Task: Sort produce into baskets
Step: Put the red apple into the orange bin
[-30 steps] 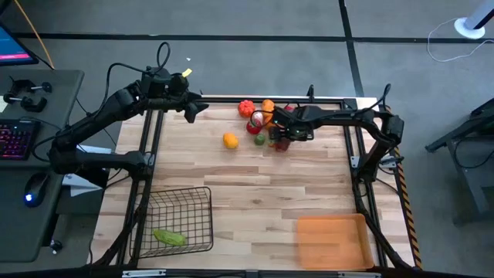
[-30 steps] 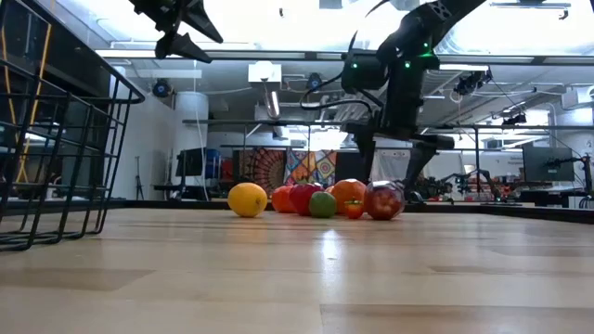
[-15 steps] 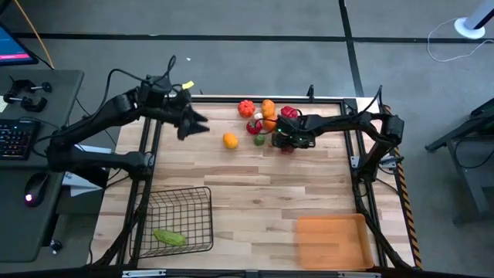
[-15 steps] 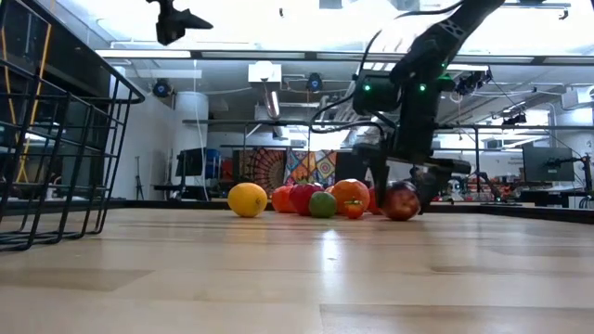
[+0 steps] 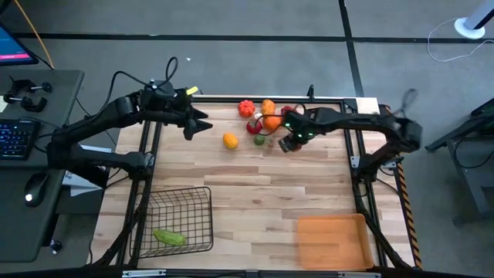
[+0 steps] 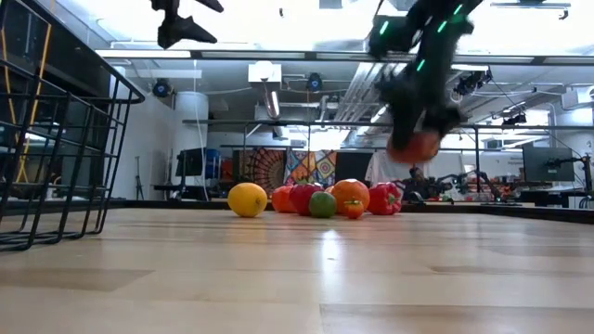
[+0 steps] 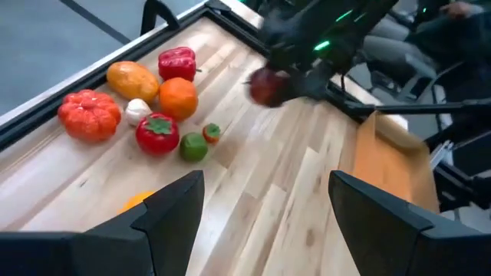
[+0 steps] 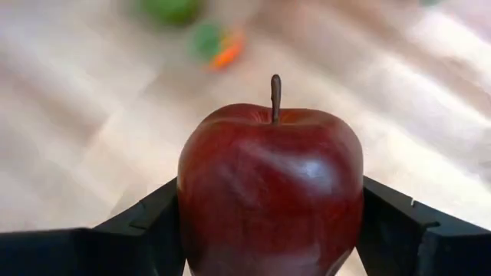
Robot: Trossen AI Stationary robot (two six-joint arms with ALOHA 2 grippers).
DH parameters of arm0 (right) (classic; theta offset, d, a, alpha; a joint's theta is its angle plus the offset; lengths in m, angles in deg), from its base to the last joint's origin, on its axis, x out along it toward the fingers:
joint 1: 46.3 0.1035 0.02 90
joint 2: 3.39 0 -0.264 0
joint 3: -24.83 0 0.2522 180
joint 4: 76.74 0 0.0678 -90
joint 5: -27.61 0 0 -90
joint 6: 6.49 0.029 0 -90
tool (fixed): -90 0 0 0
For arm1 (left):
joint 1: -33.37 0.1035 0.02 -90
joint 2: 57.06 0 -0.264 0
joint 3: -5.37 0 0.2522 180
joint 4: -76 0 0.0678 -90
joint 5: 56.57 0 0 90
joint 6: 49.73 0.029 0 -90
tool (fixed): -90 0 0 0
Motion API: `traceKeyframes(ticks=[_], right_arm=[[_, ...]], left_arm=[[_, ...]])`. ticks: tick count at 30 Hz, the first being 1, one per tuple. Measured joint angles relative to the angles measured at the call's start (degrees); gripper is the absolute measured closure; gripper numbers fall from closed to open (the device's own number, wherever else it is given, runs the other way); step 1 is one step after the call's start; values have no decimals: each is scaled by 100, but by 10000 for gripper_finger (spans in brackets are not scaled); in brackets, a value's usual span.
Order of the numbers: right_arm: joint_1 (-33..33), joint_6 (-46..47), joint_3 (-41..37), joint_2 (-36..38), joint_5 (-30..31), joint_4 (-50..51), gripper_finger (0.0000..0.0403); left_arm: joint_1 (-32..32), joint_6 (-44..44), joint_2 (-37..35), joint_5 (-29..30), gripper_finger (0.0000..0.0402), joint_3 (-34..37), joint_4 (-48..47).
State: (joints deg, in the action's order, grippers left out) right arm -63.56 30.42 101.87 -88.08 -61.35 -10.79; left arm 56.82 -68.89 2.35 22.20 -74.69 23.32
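Overhead, the desk (image 5: 255,185) shows as pale wood planks inside a dark metal frame, standing on grey carpet. The right claw (image 8: 270,222) is clamped on a dark red apple (image 8: 270,180), its fingers pressed to both sides, and holds it in the air above the far part of the desk, just beside the cluster of produce. That cluster lies near the far edge: a ribbed red pumpkin (image 7: 90,115), a yellow-orange piece (image 7: 132,79), a red pepper (image 7: 177,62), an orange (image 7: 179,98), a small white piece (image 7: 138,111), a red tomato (image 7: 157,133), a green ball (image 7: 193,146) and a tiny orange-and-green piece (image 7: 212,133). A lone yellow-orange fruit (image 5: 230,140) sits a little apart toward the left arm.

The left claw (image 5: 194,123) hangs above the far left of the desk with its fingers apart and nothing between them.

At the near edge, the black wire basket (image 5: 179,220) holds one green vegetable (image 5: 169,238), and the orange tray (image 5: 330,241) lies on the right.

A side table with a keyboard (image 5: 17,137) and mouse (image 5: 30,197) stands left of the desk. At desk level, the room behind shows bright ceiling lights, pipes and colourful hangings (image 6: 311,167).
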Motion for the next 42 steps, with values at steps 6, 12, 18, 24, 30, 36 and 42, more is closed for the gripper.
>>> traceKeyframes(ticks=[6, 12, 18, 24, 30, 36, 42], right_arm=[[1341, 533, -177, 1271, -1584, 685, 133], [3574, 3063, -225, 1771, -2009, 321, 133], [5185, 5046, -232, 1432, -1596, -74, 83], [5844, 6148, -234, 1057, -1537, -675, 69], [6013, 5682, -232, 809, -1404, -1435, 68], [6005, 5636, -234, 661, -1572, -1318, 67], [6002, 5651, -234, 628, -2093, -1298, 66]], left_arm=[[0, 304, 385, 7, 133, 0, 278], [4, 630, 809, 0, 133, 0, 786], [15, 800, 1093, -7, 133, 0, 1012], [15, 1080, 1154, -12, 133, 0, 1011], [41, 1194, 1154, -19, 133, 0, 1013], [59, 1250, 1154, -20, 133, 0, 1010], [59, 1394, 1154, -20, 133, 0, 1008]])
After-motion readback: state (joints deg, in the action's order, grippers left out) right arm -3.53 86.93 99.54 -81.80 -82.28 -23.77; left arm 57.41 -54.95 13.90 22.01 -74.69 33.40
